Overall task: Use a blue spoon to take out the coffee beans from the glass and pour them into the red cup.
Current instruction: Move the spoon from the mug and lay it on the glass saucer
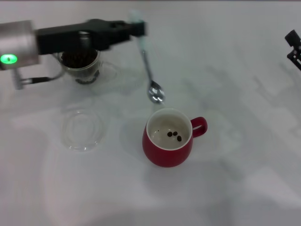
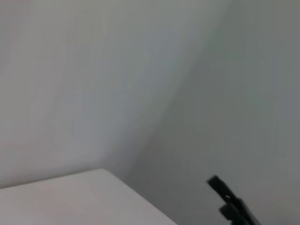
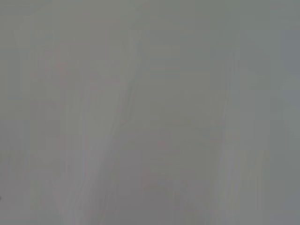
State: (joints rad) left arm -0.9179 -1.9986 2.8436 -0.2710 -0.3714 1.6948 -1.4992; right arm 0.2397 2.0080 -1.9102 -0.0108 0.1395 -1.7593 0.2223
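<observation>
Left gripper (image 1: pixel 134 29) is clamped on the spoon (image 1: pixel 149 70) handle, bowl hung just beyond the cup (image 1: pixel 168 139) rim, seemingly emptied. Beans (image 1: pixel 174 136) lie in the cup; more remain in the glass (image 1: pixel 82 66). Right gripper (image 1: pixel 294 47) is moving slowly far off.

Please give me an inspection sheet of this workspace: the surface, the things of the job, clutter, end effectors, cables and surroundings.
Surface: white table, no spills seen.
Blue spoon: held by its handle, bowl hanging down beside the red cup's far rim, not over the opening.
Coffee beans: most in the glass; three lie in the red cup.
Clutter: flat clear glass dish, left of the cup.
Left end effector: shut on the spoon handle.
Right end effector: moving slowly at the right edge.
Cables: grey cable beside the glass.
Surroundings: plain grey walls beyond the table edge.
</observation>
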